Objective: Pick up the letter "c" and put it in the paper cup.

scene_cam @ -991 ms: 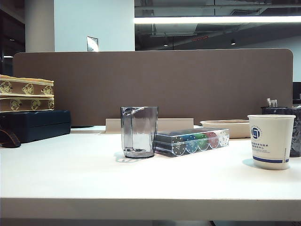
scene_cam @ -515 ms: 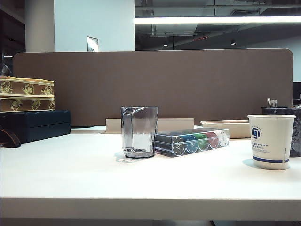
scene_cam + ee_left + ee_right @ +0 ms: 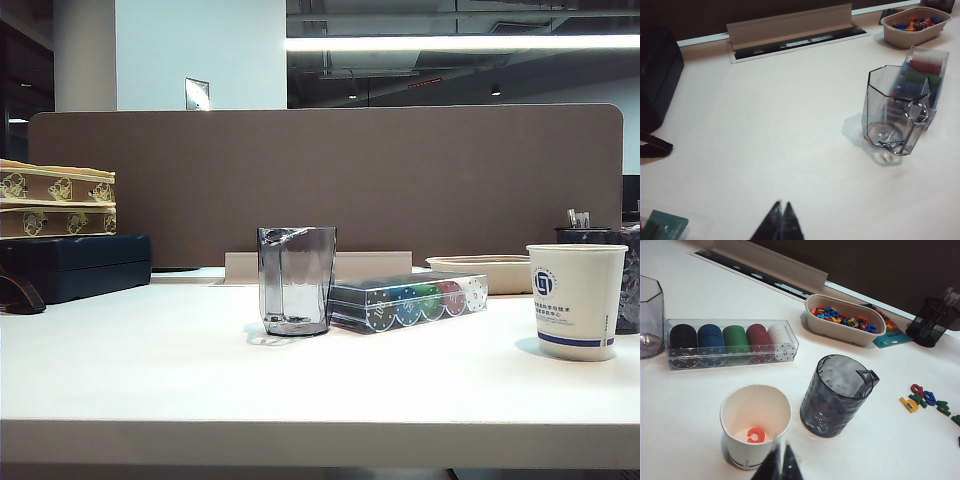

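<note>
The red-orange letter "c" [image 3: 756,435] lies flat on the bottom inside the white paper cup [image 3: 740,449]. In the exterior view the same paper cup [image 3: 576,300] stands at the right of the table, with a blue emblem and band; the letter is hidden there. My right gripper [image 3: 780,448] hovers well clear of the cup, higher than its rim, jaws shut and empty. My left gripper [image 3: 783,204] is shut over bare white table, apart from the clear grey plastic cup [image 3: 894,116]. Neither gripper shows in the exterior view.
A clear case of poker chips [image 3: 730,342] lies behind the paper cup. A dark patterned mug stands next to it. A beige tray of coloured letters [image 3: 846,320], a mesh pen pot [image 3: 935,321] and loose letters [image 3: 925,400] lie farther off. Boxes [image 3: 60,235] stack at far left.
</note>
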Available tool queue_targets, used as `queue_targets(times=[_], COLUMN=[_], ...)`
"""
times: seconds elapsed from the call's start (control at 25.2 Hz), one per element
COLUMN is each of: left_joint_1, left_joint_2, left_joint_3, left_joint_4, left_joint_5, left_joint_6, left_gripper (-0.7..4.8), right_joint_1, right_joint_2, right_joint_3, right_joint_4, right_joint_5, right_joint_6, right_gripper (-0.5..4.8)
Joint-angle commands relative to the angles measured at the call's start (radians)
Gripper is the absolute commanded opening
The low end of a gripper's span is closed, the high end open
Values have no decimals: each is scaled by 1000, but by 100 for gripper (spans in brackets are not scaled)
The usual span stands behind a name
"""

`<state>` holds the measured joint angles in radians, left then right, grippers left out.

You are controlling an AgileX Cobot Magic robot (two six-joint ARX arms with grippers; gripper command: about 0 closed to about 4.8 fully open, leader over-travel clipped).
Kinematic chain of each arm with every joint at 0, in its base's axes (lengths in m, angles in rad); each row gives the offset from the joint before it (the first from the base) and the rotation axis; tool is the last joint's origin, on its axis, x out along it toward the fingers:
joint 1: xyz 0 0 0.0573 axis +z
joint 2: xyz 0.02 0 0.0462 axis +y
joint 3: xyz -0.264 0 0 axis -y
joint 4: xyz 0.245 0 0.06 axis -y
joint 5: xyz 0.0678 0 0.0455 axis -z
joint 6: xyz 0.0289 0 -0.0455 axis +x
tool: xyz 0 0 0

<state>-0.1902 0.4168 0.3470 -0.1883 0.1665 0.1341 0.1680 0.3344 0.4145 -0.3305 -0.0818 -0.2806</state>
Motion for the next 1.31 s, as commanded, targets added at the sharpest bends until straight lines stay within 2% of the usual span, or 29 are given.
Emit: queue_targets(times=[0.04, 0.4, 0.52, 0.71, 0.79, 0.99, 1.07, 1.19, 1.31], left_joint_1=[-1, -1, -1, -1, -1, -1, -1, -1, -1], left_joint_2=[-29, -45, -45, -44, -44, -44, -44, -46, -47], left_joint_3=[2, -15, -61, -89, -108, -108, -108, -111, -123], left_joint_4=[-44, -52, 49, 148, 216, 173, 164, 185, 244], left_joint_5=[6, -6, -82, -166, -185, -185, -187, -186, -186], left_joint_6=[-3, -33, -98, -132, -135, -138, -174, -167, -160], left_gripper=[-5, -5, -5, -5, -5, -1, -2, -4, -4], right_joint_1=[0, 0, 0, 0, 0, 0, 0, 0, 0], right_joint_2=[-16, -123, -179, -201, -209, -224, -224, -224, -224], right_joint_3=[4, 5, 5, 5, 6, 5, 5, 1, -14], right_joint_4=[7, -79, -113, -114, -109, -68, -59, -62, -62], right_joint_5=[1, 2, 1, 2, 1, 19, 19, 20, 28], right_joint_6=[30, 31, 30, 31, 82, 195, 173, 92, 66], right_gripper=[8, 8, 8, 9, 10, 10, -5, -5, -5])
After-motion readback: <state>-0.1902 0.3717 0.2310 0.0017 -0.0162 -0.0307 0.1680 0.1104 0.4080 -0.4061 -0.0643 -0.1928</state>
